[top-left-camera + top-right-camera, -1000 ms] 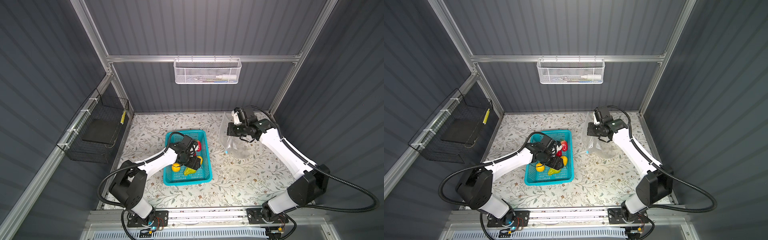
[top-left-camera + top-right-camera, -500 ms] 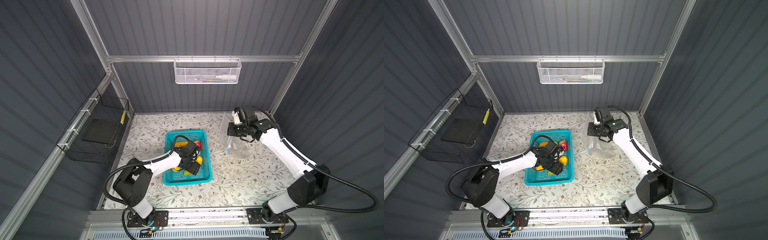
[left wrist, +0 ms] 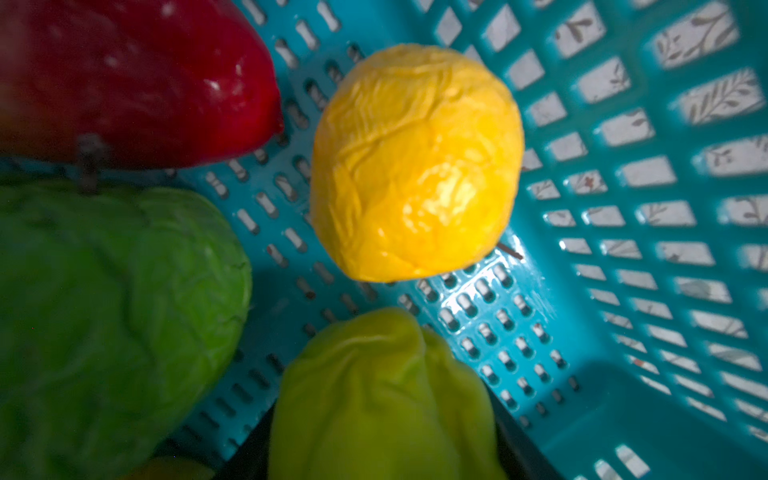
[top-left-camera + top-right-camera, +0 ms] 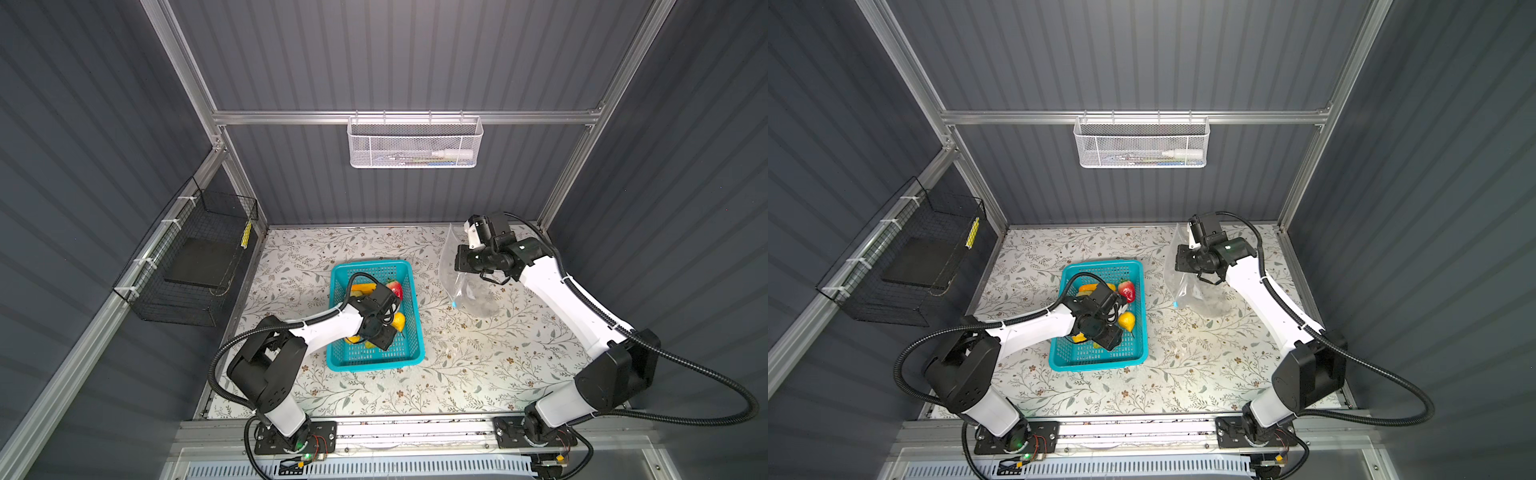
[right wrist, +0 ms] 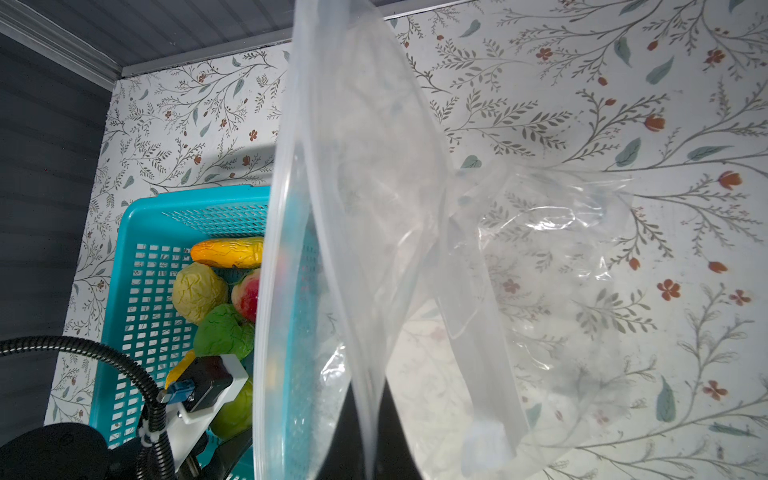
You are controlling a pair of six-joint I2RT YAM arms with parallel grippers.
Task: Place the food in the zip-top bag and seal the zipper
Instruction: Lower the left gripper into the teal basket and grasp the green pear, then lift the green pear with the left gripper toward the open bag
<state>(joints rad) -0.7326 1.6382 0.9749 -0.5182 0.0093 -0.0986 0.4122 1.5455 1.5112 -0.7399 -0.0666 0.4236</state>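
Observation:
The food lies in a teal basket (image 4: 374, 362) (image 4: 1096, 365): a strawberry (image 4: 395, 288) (image 3: 124, 75), yellow citrus (image 4: 398, 321) (image 3: 415, 166), green ball (image 3: 104, 311) (image 5: 224, 332), orange oblong (image 5: 228, 251) and pale oval (image 5: 199, 291). My left gripper (image 4: 380, 336) (image 4: 1106, 337) is down in the basket, its dark fingers (image 3: 515, 440) pressed against both sides of the green pear (image 3: 382, 395). My right gripper (image 4: 463, 259) (image 5: 368, 449) is shut on the zip-top bag (image 4: 469, 291) (image 5: 374, 208), holding its mouth edge up. The zipper's blue tab (image 4: 454, 304) (image 4: 1175, 304) hangs near the table.
The floral table (image 4: 457, 374) stretches in front of the basket and bag. A white wire basket (image 4: 415, 141) hangs on the back wall. A black wire basket (image 4: 195, 262) hangs on the left wall. The left arm's cable loops over the teal basket.
My left gripper slid toward the basket's near end and its jaws narrowed around the green pear. The right arm and bag stayed where they were.

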